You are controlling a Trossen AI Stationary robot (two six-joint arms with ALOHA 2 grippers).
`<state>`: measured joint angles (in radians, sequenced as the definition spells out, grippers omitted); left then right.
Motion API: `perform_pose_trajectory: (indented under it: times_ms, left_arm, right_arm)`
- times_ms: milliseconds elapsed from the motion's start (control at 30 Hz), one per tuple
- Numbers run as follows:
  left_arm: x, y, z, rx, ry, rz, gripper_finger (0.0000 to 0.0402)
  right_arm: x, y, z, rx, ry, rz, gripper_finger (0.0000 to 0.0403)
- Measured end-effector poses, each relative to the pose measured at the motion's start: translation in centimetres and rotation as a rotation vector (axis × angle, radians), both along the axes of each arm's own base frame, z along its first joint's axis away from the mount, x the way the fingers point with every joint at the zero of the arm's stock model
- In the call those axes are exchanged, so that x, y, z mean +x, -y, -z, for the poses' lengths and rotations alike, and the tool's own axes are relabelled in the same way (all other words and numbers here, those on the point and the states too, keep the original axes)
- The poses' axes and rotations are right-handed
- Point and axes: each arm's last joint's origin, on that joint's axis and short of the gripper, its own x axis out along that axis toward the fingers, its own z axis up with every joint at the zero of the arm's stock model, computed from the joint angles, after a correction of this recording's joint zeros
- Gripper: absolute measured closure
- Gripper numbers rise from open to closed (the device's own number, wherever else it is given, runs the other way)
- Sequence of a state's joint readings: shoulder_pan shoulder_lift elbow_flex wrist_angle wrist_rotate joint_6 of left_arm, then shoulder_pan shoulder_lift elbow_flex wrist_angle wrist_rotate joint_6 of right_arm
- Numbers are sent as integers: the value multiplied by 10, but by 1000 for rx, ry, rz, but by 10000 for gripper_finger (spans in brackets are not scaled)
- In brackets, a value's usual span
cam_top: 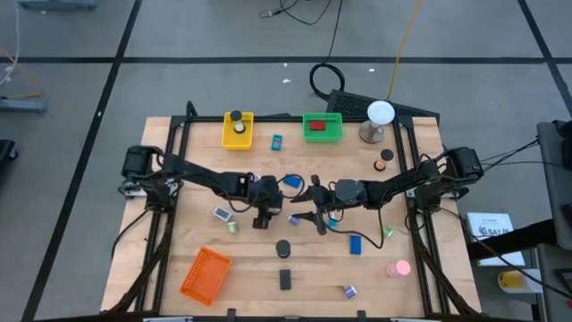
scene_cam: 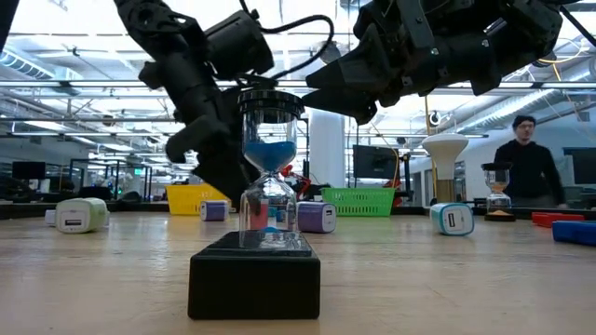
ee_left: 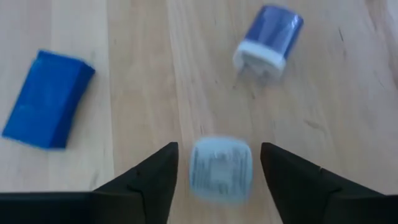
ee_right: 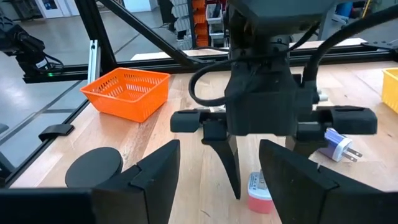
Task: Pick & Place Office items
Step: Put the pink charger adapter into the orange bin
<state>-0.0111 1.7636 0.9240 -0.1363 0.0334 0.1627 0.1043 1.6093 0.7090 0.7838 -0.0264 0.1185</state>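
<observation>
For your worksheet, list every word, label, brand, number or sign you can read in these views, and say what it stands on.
None can be read.
White sheet beside the table: print too small.
Pale piece between the left end effector's fingers: markings blurred.

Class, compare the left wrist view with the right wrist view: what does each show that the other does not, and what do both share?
Only the left wrist view shows a blue block, plus a pale piece between the open left pincer fingers. Only the right wrist view shows the orange basket, a black disc and a pink piece. Both share the wooden table and a blue-and-white plug piece.
</observation>
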Motion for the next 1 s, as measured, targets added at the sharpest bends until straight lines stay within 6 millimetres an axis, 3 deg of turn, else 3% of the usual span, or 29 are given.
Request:
perform_pose_trajectory:
  times_ms: [267, 533, 667, 867, 933, 1000]
  left_arm:
    - [0, 0, 1, -7, -4, -9, 253]
    - [0, 0, 1, -4, -4, -4, 254]
    - [-5, 0, -9, -5, -7, -4, 264]
    - [-30, 7, -49, -32, -10, -23, 264]
    - [-45, 16, -65, -65, -32, -41, 264]
    - [-61, 27, -80, -108, -48, -70, 264]
  right_arm:
    - [0, 0, 0, -10, -2, -2, 193]
    - [0, 0, 2, -33, -17, -7, 200]
    - [-1, 0, 4, -57, -35, -11, 245]
    - [-3, 4, 5, -77, -77, -3, 375]
    - [-3, 5, 6, -79, -92, -1, 394]
    - [-4, 5, 8, -80, -104, -1, 389]
